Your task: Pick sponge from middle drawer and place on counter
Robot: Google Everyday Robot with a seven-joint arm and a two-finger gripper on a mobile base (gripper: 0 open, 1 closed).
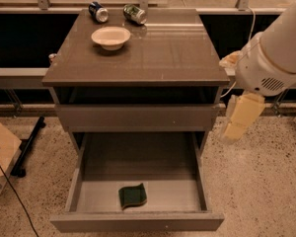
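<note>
Dark green sponge (133,195) lies on the bare floor of the open middle drawer (167,189), close to its near wall and a little left of centre. Its long axis runs roughly left to right. The cream claw (240,118) hangs off the cabinet's right side, just below the counter (163,58) edge, so the sponge sits lower, left and nearer. Whether the claw is open or closed I cannot tell; it carries no sponge. A white bowl (111,36) rests a little left of centre on the counter.
</note>
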